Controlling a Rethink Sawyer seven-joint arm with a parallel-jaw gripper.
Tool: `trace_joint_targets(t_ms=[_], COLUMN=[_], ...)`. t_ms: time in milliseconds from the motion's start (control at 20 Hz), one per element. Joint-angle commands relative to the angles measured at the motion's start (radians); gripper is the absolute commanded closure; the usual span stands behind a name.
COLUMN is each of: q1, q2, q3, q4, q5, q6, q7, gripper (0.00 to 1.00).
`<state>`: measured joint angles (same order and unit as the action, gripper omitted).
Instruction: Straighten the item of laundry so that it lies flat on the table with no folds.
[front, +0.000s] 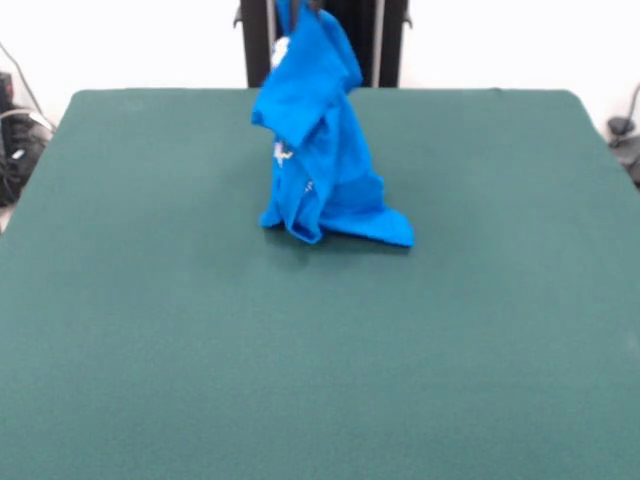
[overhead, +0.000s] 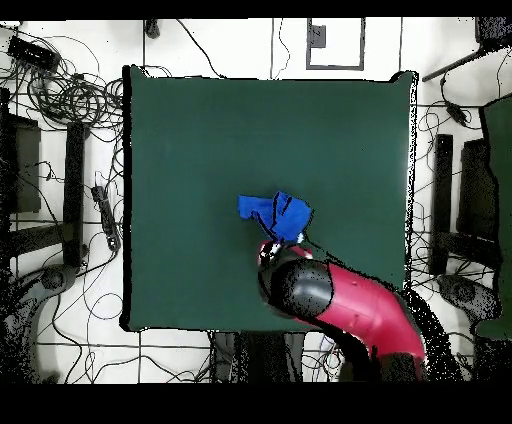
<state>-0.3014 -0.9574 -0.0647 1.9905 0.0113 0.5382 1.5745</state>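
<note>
Overhead, the tool (front: 300, 8) hangs clenched on the lifted T-shirt (front: 322, 150), hem touching table (front: 480, 330).

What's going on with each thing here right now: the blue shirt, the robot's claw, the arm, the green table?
Blue shirt: lifted by its top, hanging bunched and folded, lower end resting on the table.
Gripper: at the shirt's top, mostly hidden; shut on the cloth.
Arm: reaching over the table above the shirt.
Table: green top, carrying only the shirt's lower end.
</note>
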Motion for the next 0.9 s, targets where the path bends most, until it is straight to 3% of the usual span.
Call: trace_joint_targets(t_ms=[50,200,900], q1=[-0.105,-0.147,-0.193], q2=[0.003,0.014,0.001], q3=[0.141,0.169,0.239], q4=[-0.162,-0.23,-0.22], q5=[-0.055,-0.088,-0.137], q6=[0.246,0.312,0.322], q7=[-0.161,-0.205,-0.158], gripper=[1.0,1.0,1.0])
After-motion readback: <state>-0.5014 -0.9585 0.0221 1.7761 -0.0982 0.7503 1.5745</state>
